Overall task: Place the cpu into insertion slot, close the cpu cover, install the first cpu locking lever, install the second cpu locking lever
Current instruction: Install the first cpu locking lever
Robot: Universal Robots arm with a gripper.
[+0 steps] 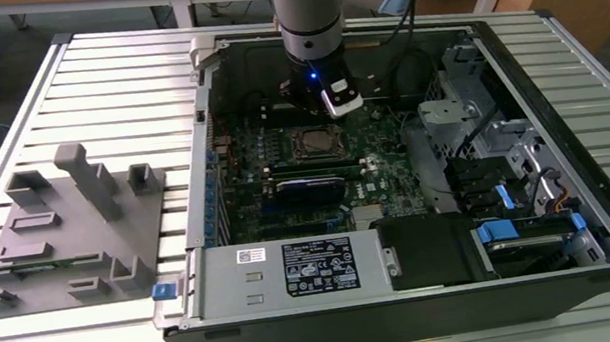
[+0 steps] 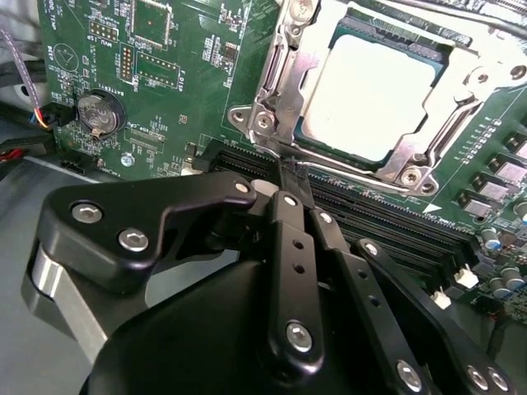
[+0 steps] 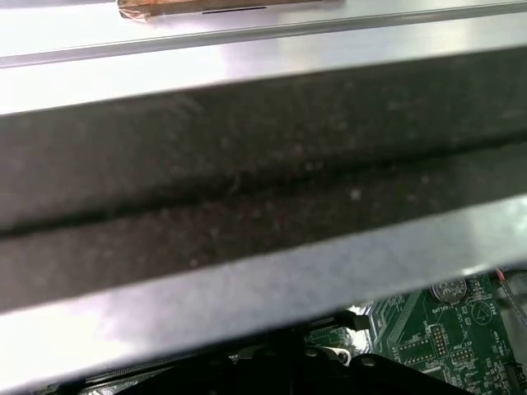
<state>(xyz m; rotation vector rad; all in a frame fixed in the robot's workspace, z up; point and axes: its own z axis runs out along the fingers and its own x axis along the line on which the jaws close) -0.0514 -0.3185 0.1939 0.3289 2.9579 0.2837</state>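
Note:
The cpu (image 2: pixel 370 86), with its dull silver top, sits in the insertion slot (image 1: pixel 311 142) on the green motherboard. The cpu cover (image 2: pixel 276 78), a silver metal frame, lies flat around it, and the chip shows through its window. A thin locking lever (image 2: pixel 346 164) runs along the frame's near edge. My gripper (image 2: pixel 290 171) has its black fingers pressed together, shut, with the tips at the corner of the socket frame right by that lever; I cannot tell if they pinch it. In the exterior view the gripper (image 1: pixel 312 104) hangs inside the open case just beyond the socket.
Long black memory slots (image 2: pixel 370 222) run beside the socket, and a coin battery (image 2: pixel 99 111) sits on the board. The case wall (image 3: pixel 247 164) stands close behind the wrist. A labelled grey box (image 1: pixel 292 266) fills the case front. A grey fixture (image 1: pixel 62 230) stands on the exterior view's left.

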